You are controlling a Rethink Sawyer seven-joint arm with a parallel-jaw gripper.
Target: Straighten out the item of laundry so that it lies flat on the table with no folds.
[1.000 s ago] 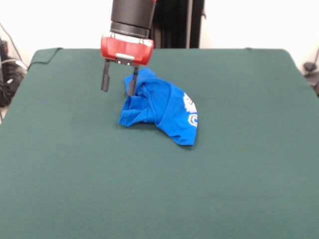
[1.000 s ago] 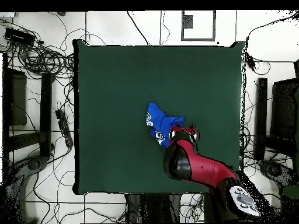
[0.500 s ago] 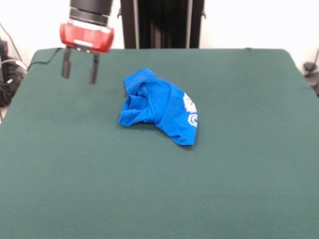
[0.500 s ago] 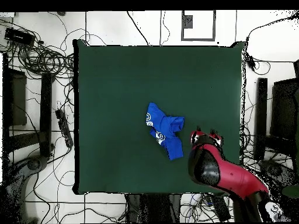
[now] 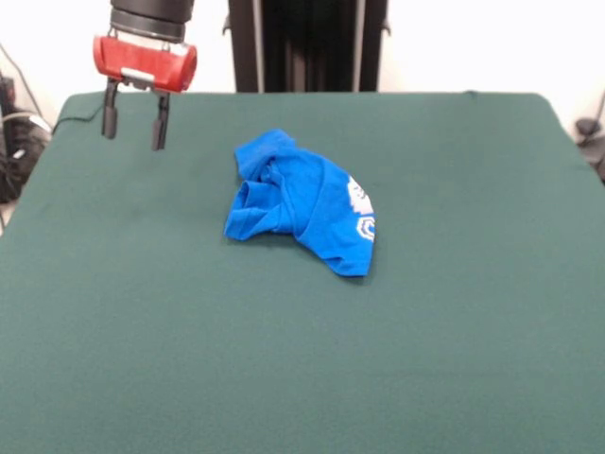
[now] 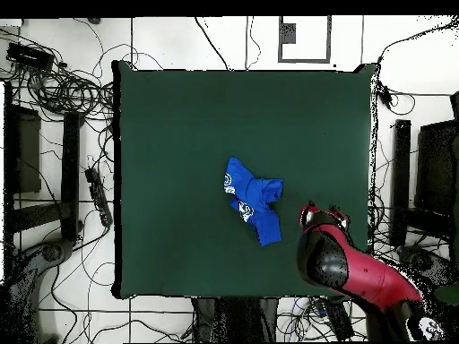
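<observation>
The item of laundry (image 5: 302, 201), a small bright blue garment with white printed marks at its right edge, lies bunched and folded near the middle of the dark green table (image 5: 302, 359). In the overhead view the item of laundry (image 6: 252, 201) sits at the table's (image 6: 179, 134) centre. My gripper (image 5: 133, 132) hangs open and empty above the far left part of the table, well apart from the cloth. From overhead the gripper (image 6: 324, 213) shows to the right of the garment, partly under the red arm.
Cables (image 6: 63, 85) and dark equipment lie on the floor around the table in the overhead view. The black pedestal column (image 5: 307, 45) rises behind the table's far edge.
The gripper drew away from the garment's upper edge to the left in the front view, rising a little. The garment stays crumpled in place.
</observation>
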